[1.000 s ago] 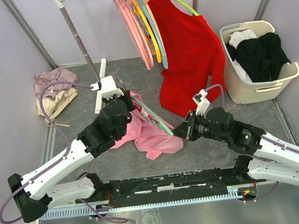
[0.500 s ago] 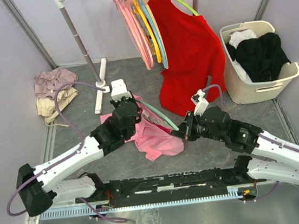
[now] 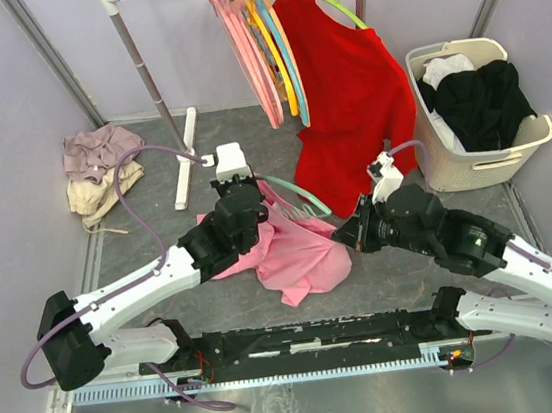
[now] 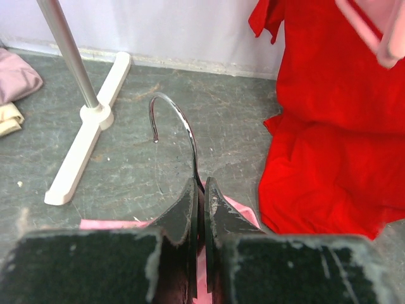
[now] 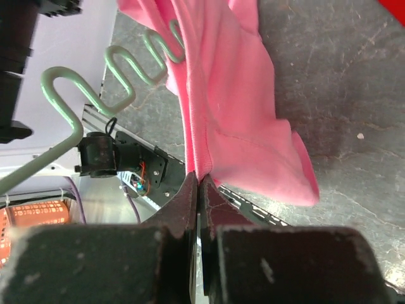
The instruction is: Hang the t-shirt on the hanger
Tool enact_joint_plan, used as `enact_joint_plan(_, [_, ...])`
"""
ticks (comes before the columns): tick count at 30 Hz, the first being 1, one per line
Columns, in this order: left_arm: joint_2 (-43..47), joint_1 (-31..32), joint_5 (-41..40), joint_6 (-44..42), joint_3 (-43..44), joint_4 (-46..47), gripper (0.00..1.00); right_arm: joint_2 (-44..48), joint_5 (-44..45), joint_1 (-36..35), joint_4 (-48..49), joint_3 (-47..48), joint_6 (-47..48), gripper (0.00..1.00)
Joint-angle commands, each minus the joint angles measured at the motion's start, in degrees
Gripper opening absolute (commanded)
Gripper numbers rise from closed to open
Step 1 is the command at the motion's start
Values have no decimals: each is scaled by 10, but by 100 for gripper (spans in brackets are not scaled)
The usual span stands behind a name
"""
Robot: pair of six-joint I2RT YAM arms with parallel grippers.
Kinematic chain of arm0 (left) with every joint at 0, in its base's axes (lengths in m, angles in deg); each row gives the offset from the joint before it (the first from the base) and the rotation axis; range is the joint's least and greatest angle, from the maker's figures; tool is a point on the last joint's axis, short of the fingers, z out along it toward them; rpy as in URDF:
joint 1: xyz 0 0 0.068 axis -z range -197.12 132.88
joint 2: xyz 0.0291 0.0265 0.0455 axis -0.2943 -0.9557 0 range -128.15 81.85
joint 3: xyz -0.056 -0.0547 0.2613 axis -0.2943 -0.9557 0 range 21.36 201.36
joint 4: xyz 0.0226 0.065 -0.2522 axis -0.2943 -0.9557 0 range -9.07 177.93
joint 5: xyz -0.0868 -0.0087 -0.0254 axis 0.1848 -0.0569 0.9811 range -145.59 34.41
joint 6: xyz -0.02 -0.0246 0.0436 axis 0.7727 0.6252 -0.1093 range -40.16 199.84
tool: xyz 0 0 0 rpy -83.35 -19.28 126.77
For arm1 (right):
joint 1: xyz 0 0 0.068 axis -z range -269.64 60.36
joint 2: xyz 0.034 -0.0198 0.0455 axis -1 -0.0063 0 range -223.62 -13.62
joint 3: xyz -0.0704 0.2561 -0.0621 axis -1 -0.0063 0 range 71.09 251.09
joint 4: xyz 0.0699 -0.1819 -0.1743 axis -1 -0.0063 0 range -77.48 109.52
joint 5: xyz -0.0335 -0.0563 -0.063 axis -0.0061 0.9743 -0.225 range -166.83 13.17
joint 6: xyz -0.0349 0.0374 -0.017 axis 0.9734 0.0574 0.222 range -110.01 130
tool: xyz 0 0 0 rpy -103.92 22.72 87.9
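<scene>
Mint hanger (image 3: 305, 195) runs rightward; left fingers (image 4: 185, 206) pinch its hook (image 4: 184, 125), right fingers (image 5: 185, 197) t-shirt (image 5: 221, 95).

No legible text, label, brand, number or sign anywhere in these views.

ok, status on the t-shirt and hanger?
Left gripper shut on hanger hook. Right gripper shut on t-shirt edge. T-shirt draped over hanger, not yet on. Red shirt hangs close behind.
</scene>
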Motion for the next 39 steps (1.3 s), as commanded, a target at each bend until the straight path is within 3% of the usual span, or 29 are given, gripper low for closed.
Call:
enact_joint_plan(1, [22,1,-65,-91,58,22,3,-23,-3,-3,-41,113,55,1])
enact_joint_plan(12, [28,11,-32,-142,267,-105,3,-131,10,-3,-141,377,165,1])
enact_joint_plan(19, [31,15,-30,-218,284,-55,3,-152,15,-3,-162,432,195,1])
enact_joint_plan(25, [52,20,-53,-246,192,10,3,-138,3,-3,-152,365,189,1])
enact_joint_plan(32, [62,25,-83,-197,70,36,3,-97,-35,-3,-91,211,134,1])
enact_joint_plan(39, [12,39,-124,-197,-5,75,3,-53,-30,-3,-36,86,79,1])
